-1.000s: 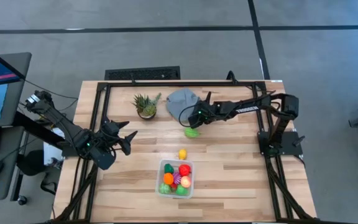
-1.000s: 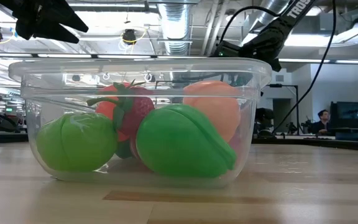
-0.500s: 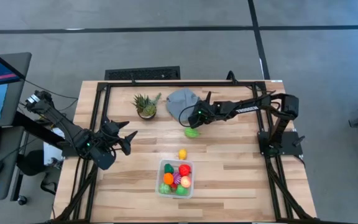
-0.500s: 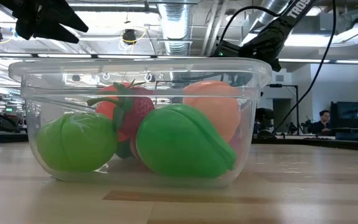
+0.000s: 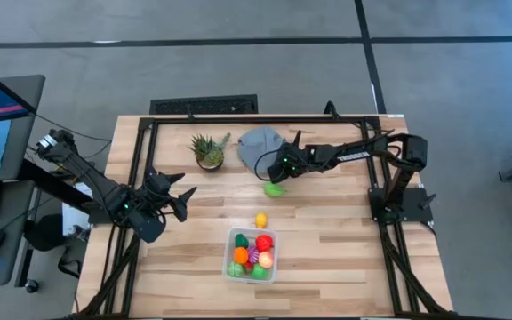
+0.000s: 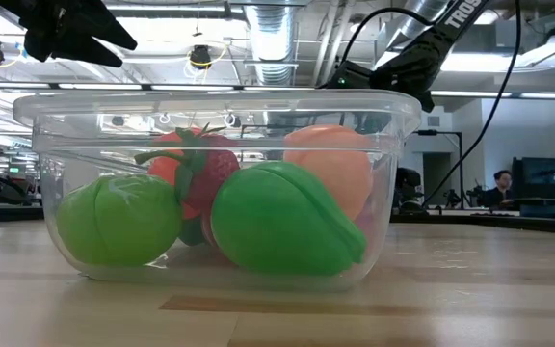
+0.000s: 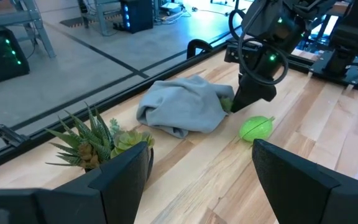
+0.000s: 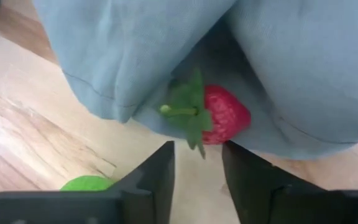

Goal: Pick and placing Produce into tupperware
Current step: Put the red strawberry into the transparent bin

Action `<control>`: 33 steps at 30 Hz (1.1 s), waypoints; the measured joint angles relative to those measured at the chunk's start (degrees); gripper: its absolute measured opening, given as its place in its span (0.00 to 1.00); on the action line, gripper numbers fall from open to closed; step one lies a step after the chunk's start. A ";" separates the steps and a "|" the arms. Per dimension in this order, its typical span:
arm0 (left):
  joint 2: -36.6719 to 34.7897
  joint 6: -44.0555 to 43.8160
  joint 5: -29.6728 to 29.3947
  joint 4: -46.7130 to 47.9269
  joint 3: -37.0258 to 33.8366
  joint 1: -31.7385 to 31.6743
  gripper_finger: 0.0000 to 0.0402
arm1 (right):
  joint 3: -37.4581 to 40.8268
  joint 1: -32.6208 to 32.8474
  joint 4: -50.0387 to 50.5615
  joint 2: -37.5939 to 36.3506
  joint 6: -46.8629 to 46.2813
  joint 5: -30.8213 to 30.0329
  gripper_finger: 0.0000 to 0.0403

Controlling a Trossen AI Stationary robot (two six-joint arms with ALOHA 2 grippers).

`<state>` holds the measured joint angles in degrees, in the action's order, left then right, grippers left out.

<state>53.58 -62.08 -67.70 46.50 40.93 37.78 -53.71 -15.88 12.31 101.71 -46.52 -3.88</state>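
The clear tupperware (image 5: 252, 256) stands near the table's near edge and holds several toy fruits; in the low view (image 6: 215, 183) green, red and peach pieces show through its wall. A yellow toy (image 5: 260, 220) lies just beyond it. A green toy (image 5: 276, 188) lies by the grey cloth (image 5: 260, 147). A red strawberry (image 8: 222, 115) lies tucked at the cloth's edge (image 8: 166, 68). My right gripper (image 8: 197, 168) is open and hovers just short of the strawberry, beside the green toy (image 8: 89, 182). My left gripper (image 7: 201, 168) is open and waits over the table's left part (image 5: 174, 200).
A spiky potted plant (image 5: 209, 151) stands left of the cloth near the far edge, also seen in the left wrist view (image 7: 98, 140). Bare wood (image 5: 345, 240) lies right of the tupperware. A monitor and a mouse sit off the table's left side.
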 joint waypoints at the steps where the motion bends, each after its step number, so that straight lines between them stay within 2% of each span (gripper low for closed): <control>1: 0.00 0.02 0.02 0.02 0.00 0.00 0.69 | 0.00 0.00 0.00 0.00 0.00 0.16 0.41; 6: 0.02 0.00 0.02 0.00 0.00 0.01 0.69 | 0.00 -0.02 0.08 0.00 -0.90 0.86 0.53; 10: 0.00 0.00 0.04 0.00 0.00 0.01 0.69 | 0.00 -0.56 0.64 -0.02 -2.85 0.60 0.57; 23: 0.00 0.23 1.16 0.42 0.00 0.00 0.69 | 0.00 -1.88 -1.39 -0.04 -8.35 -0.60 0.56; 33: 0.00 0.30 1.14 0.55 0.00 0.00 0.69 | -1.97 -2.93 -1.57 -0.15 -9.02 1.32 0.56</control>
<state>53.58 -61.79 -66.57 47.05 40.93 37.78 -55.68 -18.81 10.74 101.56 -55.55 -2.56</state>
